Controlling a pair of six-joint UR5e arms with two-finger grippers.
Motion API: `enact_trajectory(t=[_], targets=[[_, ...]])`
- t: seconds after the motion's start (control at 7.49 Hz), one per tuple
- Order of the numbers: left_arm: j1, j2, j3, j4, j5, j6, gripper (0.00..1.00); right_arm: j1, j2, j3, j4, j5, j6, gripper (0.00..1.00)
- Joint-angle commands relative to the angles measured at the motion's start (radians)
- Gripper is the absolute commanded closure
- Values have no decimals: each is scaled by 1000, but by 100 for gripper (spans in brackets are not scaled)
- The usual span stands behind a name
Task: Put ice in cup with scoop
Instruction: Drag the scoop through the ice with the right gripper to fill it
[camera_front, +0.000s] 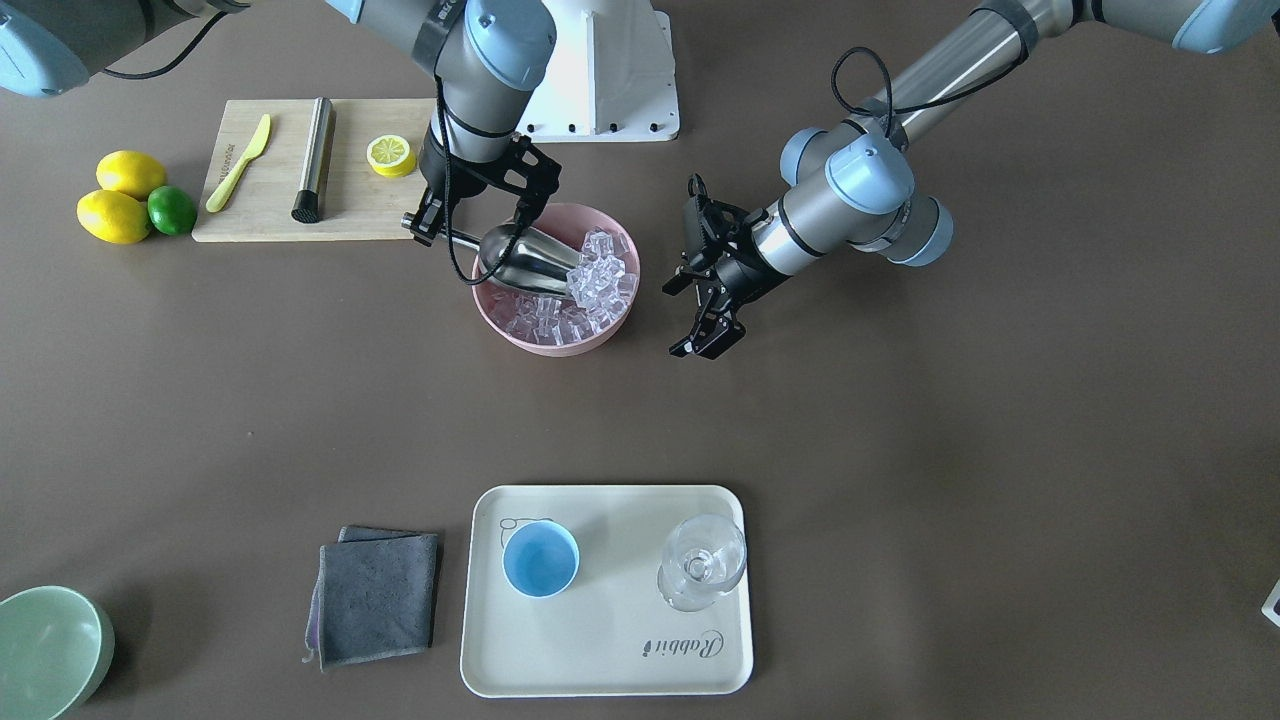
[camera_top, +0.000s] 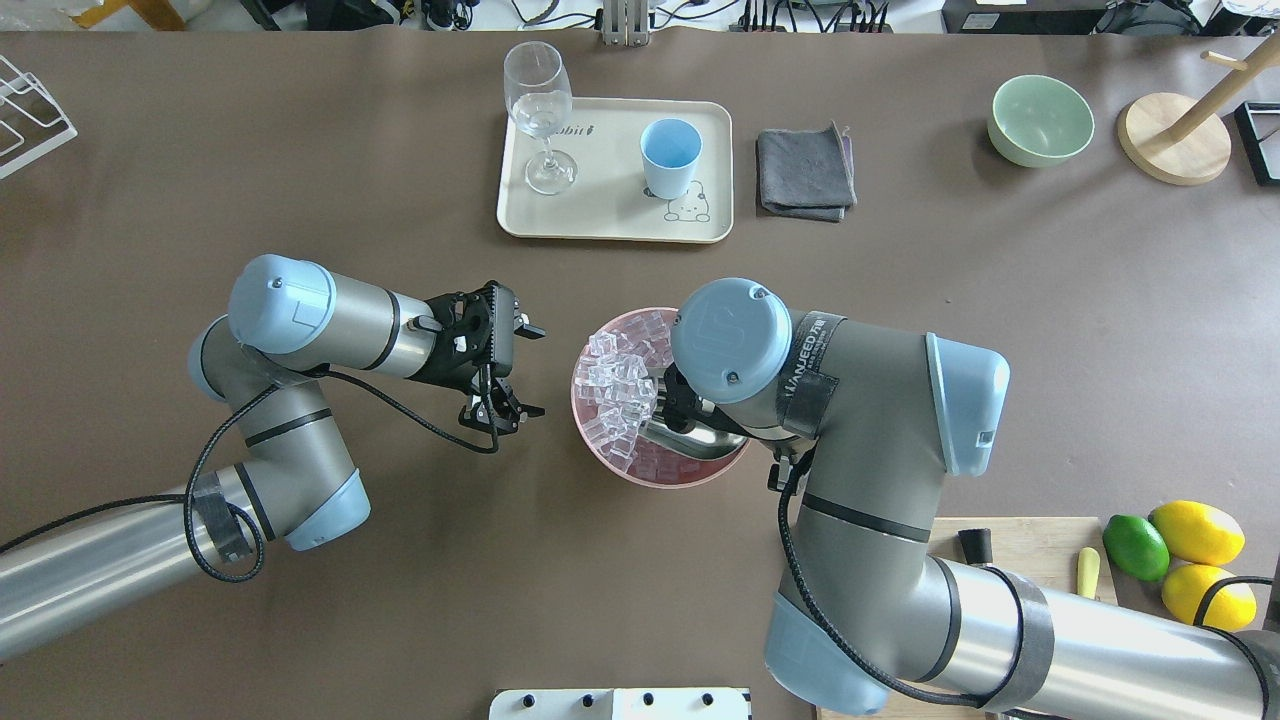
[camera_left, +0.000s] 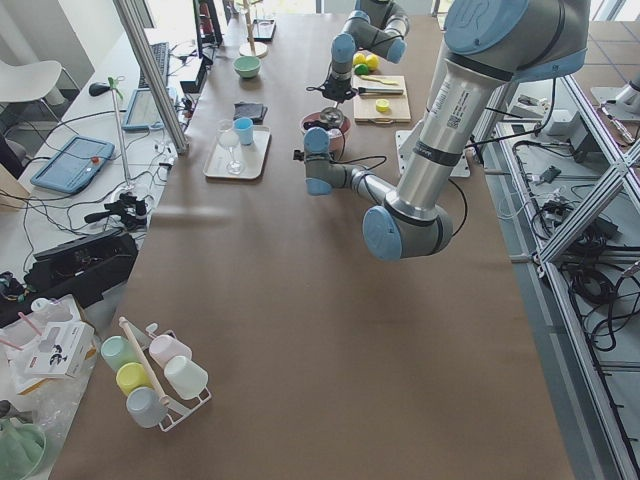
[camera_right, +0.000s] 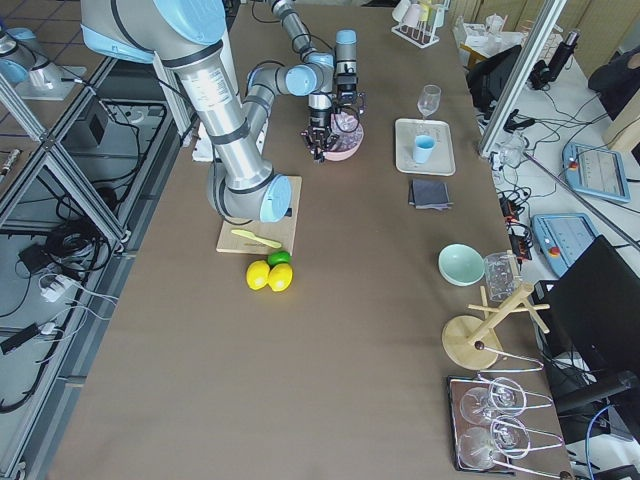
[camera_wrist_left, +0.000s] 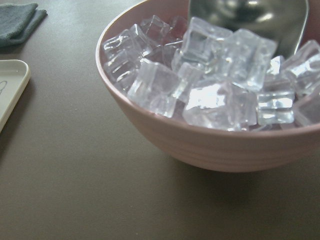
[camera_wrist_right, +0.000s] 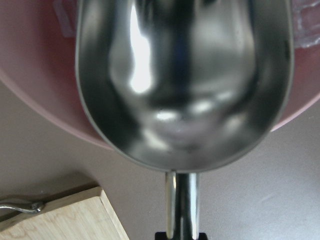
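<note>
Bright, even light with soft shadows on the tabletop (camera_front: 900, 450); strong glare on the scoop (camera_wrist_right: 185, 85) (close, slightly blurred).

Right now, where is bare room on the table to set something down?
Widest bare stretch: between the pink bowl and the tray. On the tray, between cup and glass. Crowded: beside the bowl, with left gripper and scoop.

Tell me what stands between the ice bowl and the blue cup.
Nothing visible does. Bare table lies between the pink bowl and the tray holding the cup. The wine glass stands beside the cup, off that path.
</note>
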Motion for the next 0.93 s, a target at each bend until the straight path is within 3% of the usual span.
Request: enact_trajectory(t=[0.0,0.8], targets=[[-2,0,0,1,2,1,1,0,-32,11,65,4,1,100],[-7,-3,-5,61,2,7,1,2,-78,12,177,32,2,100]])
